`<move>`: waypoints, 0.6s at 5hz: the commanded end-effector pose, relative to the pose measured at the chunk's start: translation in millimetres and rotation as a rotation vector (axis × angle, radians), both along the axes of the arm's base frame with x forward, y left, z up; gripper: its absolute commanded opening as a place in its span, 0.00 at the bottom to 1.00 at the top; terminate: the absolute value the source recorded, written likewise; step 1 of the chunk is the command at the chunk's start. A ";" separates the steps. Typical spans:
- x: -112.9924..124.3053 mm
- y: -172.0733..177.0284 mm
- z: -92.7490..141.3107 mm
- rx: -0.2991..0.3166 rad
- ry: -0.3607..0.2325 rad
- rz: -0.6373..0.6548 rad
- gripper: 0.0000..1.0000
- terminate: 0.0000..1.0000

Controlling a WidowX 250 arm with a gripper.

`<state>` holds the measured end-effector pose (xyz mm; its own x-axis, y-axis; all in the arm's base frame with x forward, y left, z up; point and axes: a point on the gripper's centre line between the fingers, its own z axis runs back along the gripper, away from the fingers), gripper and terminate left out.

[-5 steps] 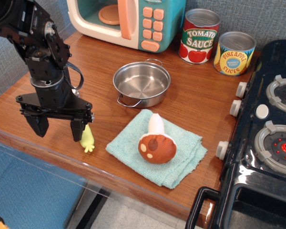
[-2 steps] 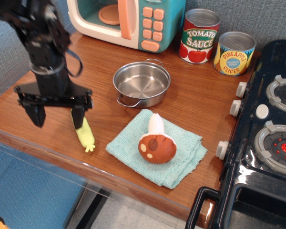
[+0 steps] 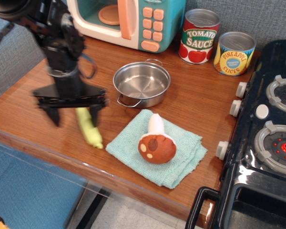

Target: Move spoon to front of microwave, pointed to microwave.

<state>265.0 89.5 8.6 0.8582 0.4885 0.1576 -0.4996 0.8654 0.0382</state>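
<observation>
The spoon [image 3: 89, 128] lies on the wooden table near its front left edge. Only its pale yellow-green handle shows, with the notched end toward the front; the silver bowl is hidden behind my gripper. My gripper [image 3: 74, 119] is just above it, blurred by motion, its fingers wide apart and open, and the right finger [image 3: 94, 114] is close beside the handle. The microwave [image 3: 155, 24] stands at the back of the table, behind the gripper, with its door closed and an orange plate inside.
A steel pot [image 3: 141, 83] sits mid-table. A teal cloth [image 3: 181, 157] carries a toy mushroom [image 3: 156, 143]. A tomato sauce can [image 3: 199, 36] and a pineapple can [image 3: 234, 52] stand at the back. A black toy stove [image 3: 267, 138] fills the right side.
My gripper has moved right. More of the spoon's handle shows, and its front end has shifted slightly to the right.
</observation>
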 end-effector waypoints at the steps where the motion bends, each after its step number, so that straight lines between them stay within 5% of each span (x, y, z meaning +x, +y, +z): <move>1: 5.2 -3.4 8.8 0.012 -0.020 0.040 1.00 0.00; 2: 5.8 -3.4 2.6 0.011 -0.026 0.029 0.00 0.00; 3: 5.4 -0.5 10.0 0.016 -0.061 0.027 0.00 0.00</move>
